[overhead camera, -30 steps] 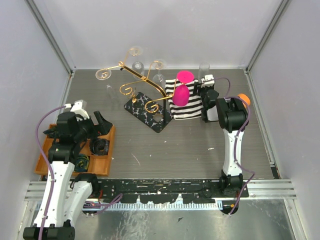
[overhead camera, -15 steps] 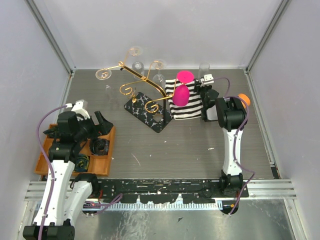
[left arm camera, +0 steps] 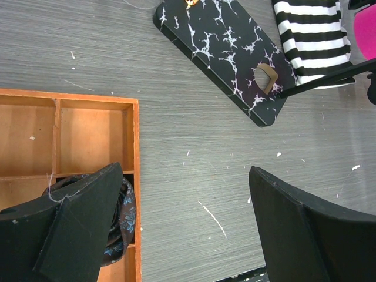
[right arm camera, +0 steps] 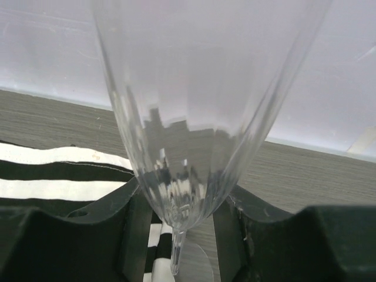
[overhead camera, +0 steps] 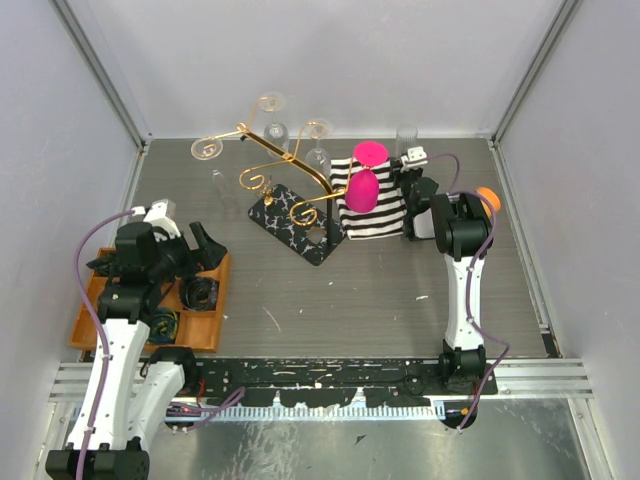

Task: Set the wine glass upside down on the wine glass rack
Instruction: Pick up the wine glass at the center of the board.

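The clear wine glass [overhead camera: 408, 135] stands upright at the back of the table, just right of the striped cloth. In the right wrist view its ribbed bowl [right arm camera: 194, 117] fills the frame. My right gripper [overhead camera: 413, 168] [right arm camera: 183, 205] is partly closed around it: the fingers flank the bottom of the bowl, and gaps still show beside the stem. The gold wire wine glass rack [overhead camera: 285, 160] rises from its black marbled base [overhead camera: 295, 222] [left arm camera: 223, 47] at back centre. My left gripper [overhead camera: 205, 250] [left arm camera: 185, 200] hangs wide open, holding nothing, at the right edge of the orange tray.
Other clear glasses [overhead camera: 270, 103] hang upside down on the rack's hooks. A pink glass [overhead camera: 362, 188] hangs upside down on the rack above the black-and-white striped cloth [overhead camera: 380, 218] [left arm camera: 311, 35]. The orange wooden tray [overhead camera: 100, 320] [left arm camera: 35, 129] holds dark floral rings. Walls enclose the table.
My right gripper's fingers have drawn closer together around the clear glass. The left arm has not moved.
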